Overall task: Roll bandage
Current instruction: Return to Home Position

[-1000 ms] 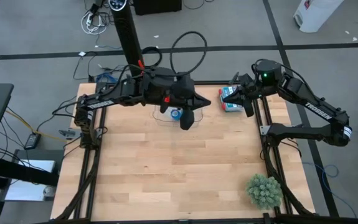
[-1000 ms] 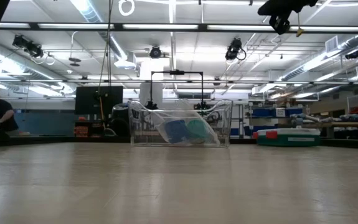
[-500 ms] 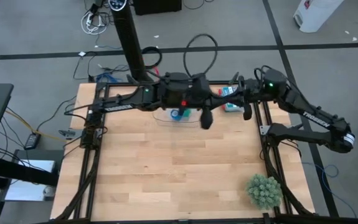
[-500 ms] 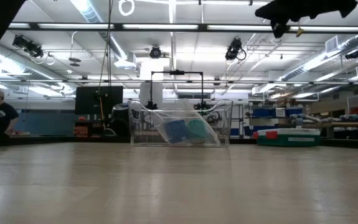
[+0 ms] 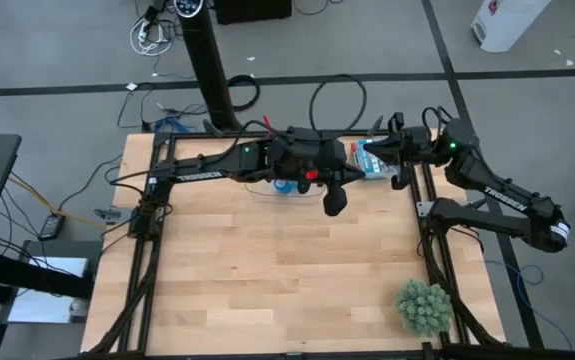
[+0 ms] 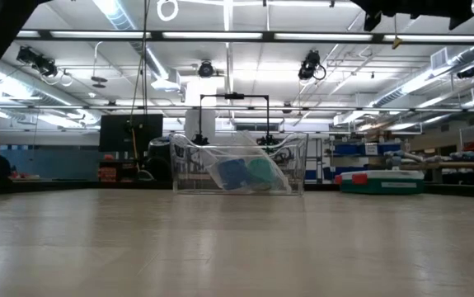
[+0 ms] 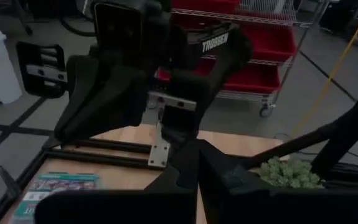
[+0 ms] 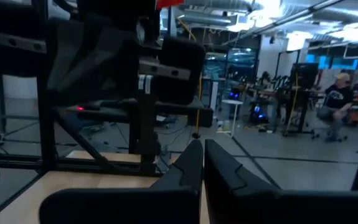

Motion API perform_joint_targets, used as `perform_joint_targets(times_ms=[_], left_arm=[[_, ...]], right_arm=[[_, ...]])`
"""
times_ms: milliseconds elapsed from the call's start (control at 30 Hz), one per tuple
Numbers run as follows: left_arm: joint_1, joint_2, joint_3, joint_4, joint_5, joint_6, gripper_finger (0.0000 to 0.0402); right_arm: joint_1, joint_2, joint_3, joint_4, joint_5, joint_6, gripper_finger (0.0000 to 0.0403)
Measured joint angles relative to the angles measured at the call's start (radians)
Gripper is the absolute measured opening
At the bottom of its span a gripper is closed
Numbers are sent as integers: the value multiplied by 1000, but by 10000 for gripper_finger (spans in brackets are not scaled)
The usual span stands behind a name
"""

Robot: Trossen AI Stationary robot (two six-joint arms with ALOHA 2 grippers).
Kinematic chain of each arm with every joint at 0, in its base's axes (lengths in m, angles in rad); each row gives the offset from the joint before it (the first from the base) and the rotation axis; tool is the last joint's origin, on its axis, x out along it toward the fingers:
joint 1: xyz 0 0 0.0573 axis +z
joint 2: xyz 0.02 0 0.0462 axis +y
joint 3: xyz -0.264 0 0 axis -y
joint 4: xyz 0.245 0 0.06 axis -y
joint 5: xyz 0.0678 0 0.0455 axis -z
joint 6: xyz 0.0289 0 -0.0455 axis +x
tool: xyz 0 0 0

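The left gripper [image 7: 197, 149] hangs above the table, its fingers pressed together on nothing. Just past its tips its wrist camera meets the right arm [image 7: 135, 81], with a plant [image 7: 287, 173] beyond. The right gripper [image 8: 202, 148] is also closed to a slit and empty. Seen from overhead, the bin [image 5: 265, 190] beside the left fingers shows only blue. Only the low view shows the teal bandage [image 6: 261, 172] inside it, touching a blue roll [image 6: 233, 173].

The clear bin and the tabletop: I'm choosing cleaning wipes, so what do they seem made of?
The clear rectangular bin looks like glossy transparent plastic: the teal bandage roll shows through its wall. The pale tabletop is probably matt-finished wood: joined strips and grain show.
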Motion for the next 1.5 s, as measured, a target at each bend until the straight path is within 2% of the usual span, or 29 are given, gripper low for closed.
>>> perform_joint_targets(times_ms=[233,500,800,1067,1167,1267,1500], left_arm=[[-10,-1,0,12,-3,0,12],[-18,-13,0,-223,-2,0,12],[-9,-173,1,-404,-6,0,12],[44,-293,-18,-450,-8,0,12],[67,-366,-121,-466,-11,0,12],[79,-473,-308,-419,-13,0,12],[97,-725,-806,107,-14,0,12]], right_arm=[[-39,-24,0,-12,2,0,4],[-43,-40,0,-25,1,0,8],[-43,-90,-72,-41,-1,1,7],[-54,-134,-137,-31,1,1,6],[-58,-149,-166,-15,1,1,8],[-60,-163,-208,30,1,1,8],[-61,-188,-291,89,1,1,8]])
